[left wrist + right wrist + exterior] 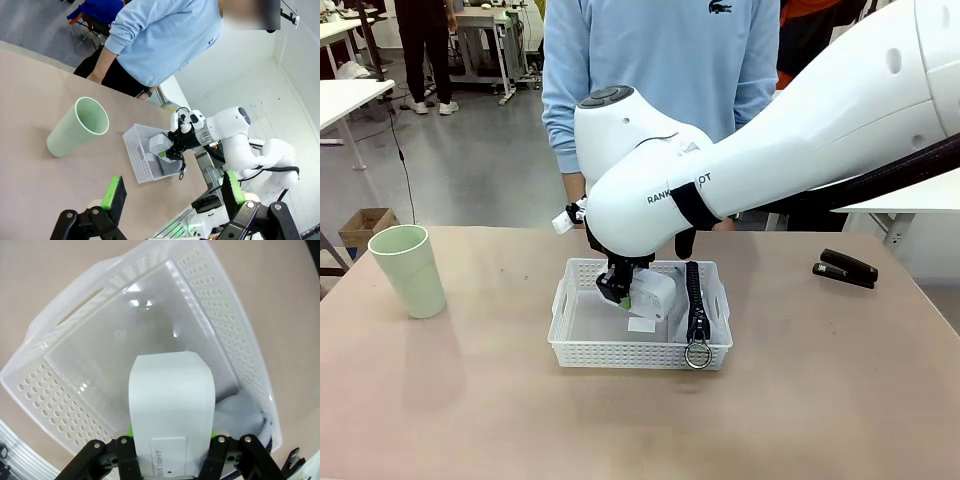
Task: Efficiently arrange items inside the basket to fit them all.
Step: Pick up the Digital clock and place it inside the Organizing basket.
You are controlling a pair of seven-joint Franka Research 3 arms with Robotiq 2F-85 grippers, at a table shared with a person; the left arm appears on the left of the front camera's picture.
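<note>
The shallow white perforated plastic basket (640, 352) is seen just below the right pincer (618, 290), the grey zip pouch (697, 300) lodged inside beside that pincer, whose fingers are clamped on the white rounded oblong box (655, 292); the left pincer (172, 192) is spread wide, empty

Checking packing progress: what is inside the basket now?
In the basket, the grey pouch lies along the right side, zipper up. The right claw holds the white box over the basket floor; anything beneath the box is hidden.

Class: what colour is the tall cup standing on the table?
Pale green. The tall round plastic cup shows best in the left wrist view.
</note>
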